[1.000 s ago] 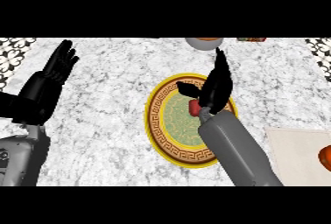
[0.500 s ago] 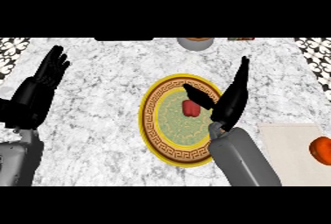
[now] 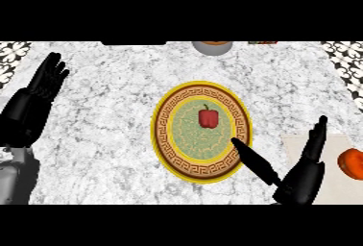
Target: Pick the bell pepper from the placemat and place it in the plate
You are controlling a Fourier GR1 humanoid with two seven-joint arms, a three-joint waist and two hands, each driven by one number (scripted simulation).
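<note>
Red against the plate's green middle, the bell pepper lies inside the gold-patterned rim of the plate, above and to the left of our right hand and apart from it, with no part of the hand touching it. We hold that hand released: its fingers stand straight and point away from us, its thumb stretches up and left over the plate's lower right rim, and nothing sits in its grasp. Just to the right of the hand, and partly beneath it, we see the pale placemat. On it, to the right of the fingers, sits an orange-red object cut off by the view's edge. Well to the left of the right hand, beyond the plate, our left hand rests released near the view's left edge, fingers straight, holding nothing. Plate and placemat lie on the white marbled surface.
</note>
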